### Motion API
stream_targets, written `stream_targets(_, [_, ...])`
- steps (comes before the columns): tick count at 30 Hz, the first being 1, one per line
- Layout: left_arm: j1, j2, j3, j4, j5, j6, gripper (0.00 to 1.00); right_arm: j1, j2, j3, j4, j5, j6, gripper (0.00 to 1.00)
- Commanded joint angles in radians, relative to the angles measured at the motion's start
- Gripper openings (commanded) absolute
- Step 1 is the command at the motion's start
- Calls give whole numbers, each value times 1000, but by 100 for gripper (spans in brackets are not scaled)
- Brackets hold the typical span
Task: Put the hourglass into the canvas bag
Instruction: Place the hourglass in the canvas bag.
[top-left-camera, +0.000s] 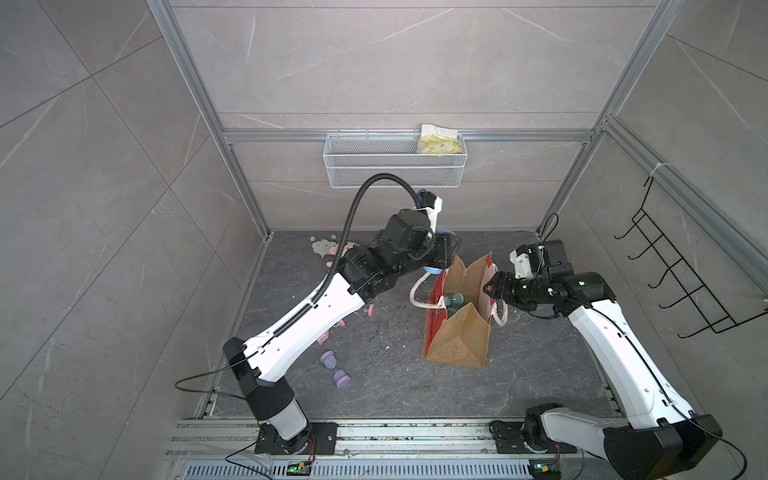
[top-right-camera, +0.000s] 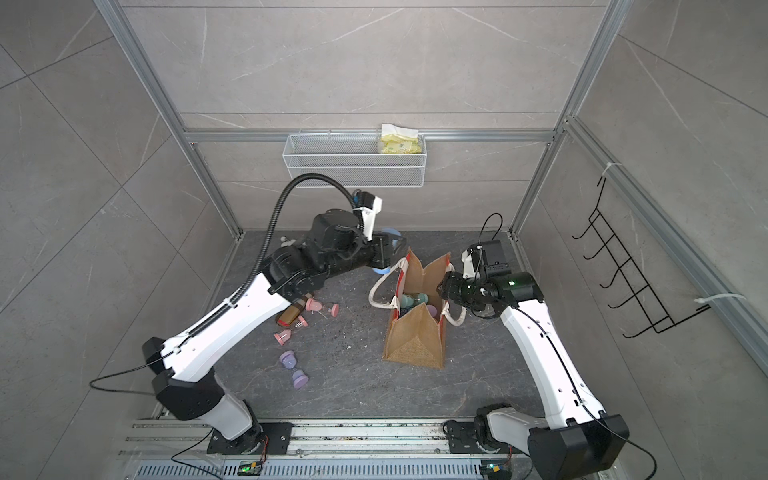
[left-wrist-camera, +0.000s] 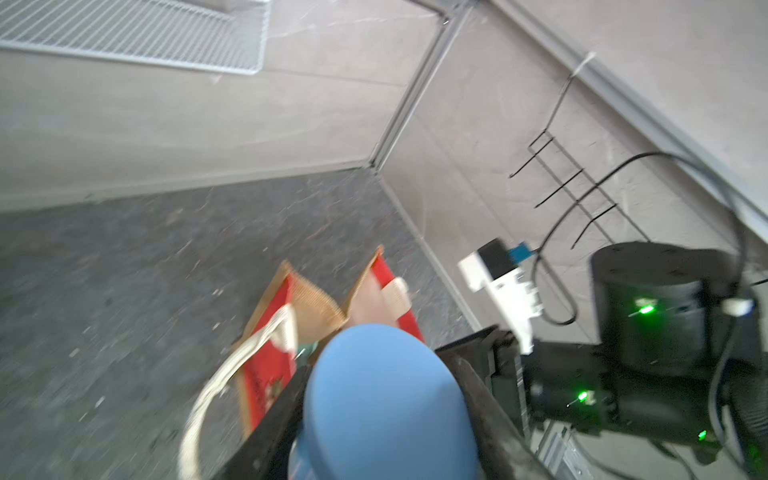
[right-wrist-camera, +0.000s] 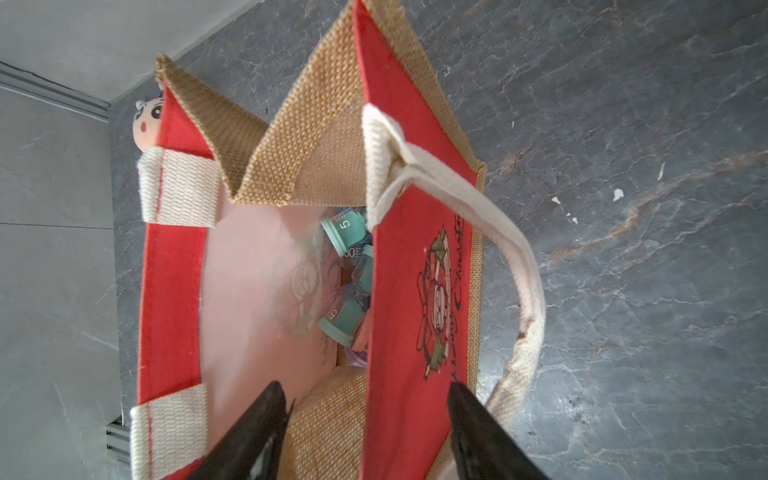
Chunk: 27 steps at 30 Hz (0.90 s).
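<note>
Canvas bag (right-wrist-camera: 409, 257): rough burlap sides, matt red cloth panels.

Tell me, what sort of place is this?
Probably a robot test cell dressed as a tiled room corner: aluminium framing edges the walls, a left arm and right arm stand on a floor rail, a wire basket hangs behind.

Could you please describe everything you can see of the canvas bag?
The canvas bag stands upright and open on the dark surface: tan burlap gussets folded inward, red panels with a wreath-and-script print, pale lining. Its white handles droop outside. Teal hourglasses lie inside. The right gripper straddles one red panel, fingers apart, contact unclear. The left gripper holds a blue hourglass near its rim.
</note>
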Motion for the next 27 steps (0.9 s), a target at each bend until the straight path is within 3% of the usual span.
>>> stream_targets(1, [-29,120,81,137,25,96,0,3,10,-34,32,13,9,50])
stream_targets(9, [-37,269,61,352,74,112,0,0,-6,-34,28,49,-2,15])
stream_targets(13, [-38,301,16,422,84,118,0,-5,-7,-28,20,57,-3,4])
stream_targets(22, [-39,232,-260,547,110,134,0,-16,-26,5,6,98,2,0])
stream_targets(27, [-39,238,-300,488,113,171,0,-19,-26,18,12,71,8,0])
